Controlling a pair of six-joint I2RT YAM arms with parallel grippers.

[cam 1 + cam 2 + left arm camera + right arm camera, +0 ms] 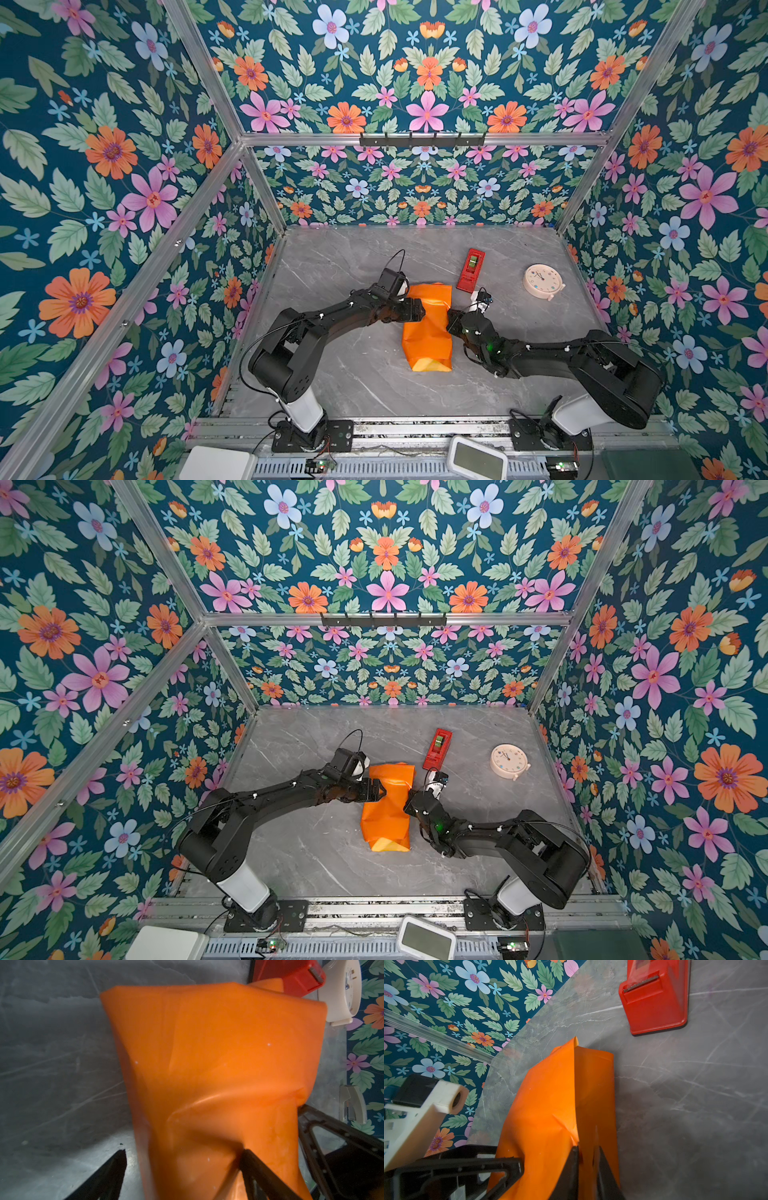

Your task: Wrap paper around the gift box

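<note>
The paper (428, 332) (386, 812) lies as a long orange parcel mid-table, with a bit of its yellow face showing at the near end. The gift box is hidden. My left gripper (419, 309) (185, 1159) reaches in from the left, open wide. One finger presses on the orange top and the other stands over bare table beside the parcel's edge. My right gripper (449, 319) (587, 1149) is at the parcel's right side. Its jaws stand a narrow gap apart, with an upright fold of the paper (554, 1095) between them.
A red tape dispenser (471, 270) (656, 1001) lies just beyond the parcel on the right. A cream alarm clock (542, 281) sits farther right. Flowered walls close in the grey marble table (353, 374) on three sides. A white device (478, 457) sits at the front rail.
</note>
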